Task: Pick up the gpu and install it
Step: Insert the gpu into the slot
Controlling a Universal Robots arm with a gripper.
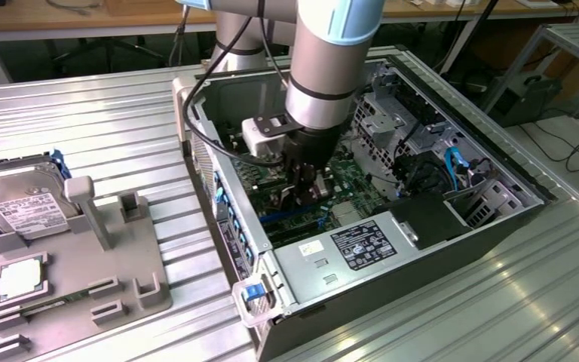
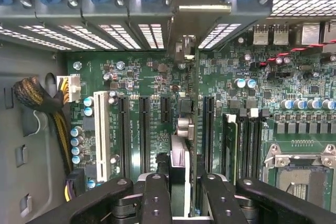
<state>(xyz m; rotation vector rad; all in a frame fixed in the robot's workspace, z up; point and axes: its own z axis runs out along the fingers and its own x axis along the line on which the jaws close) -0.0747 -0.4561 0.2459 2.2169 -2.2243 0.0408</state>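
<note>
Gpu (image 2: 185, 129) stands edge-on, clamped in the end effector (image 2: 181, 192) above the motherboard (image 2: 142, 85); its faces are hidden.

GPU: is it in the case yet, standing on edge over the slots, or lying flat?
In the case, on edge. The gpu stands edge-on between the fingers above the motherboard; whether it is seated, cannot tell.

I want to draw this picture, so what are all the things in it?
computer case: one, dark grey, open, on the table
table: one, silver metal
motherboard: one, green, inside the case
power supply: one, silver, inside the case
holder: one, grey, exterior view's left
hard drive: one, silver, on the holder
chip: one, silver, on the holder
gpu: one, edge-on, over the motherboard
arm: one, silver and blue
hand: one, black, gripping the gpu
</note>
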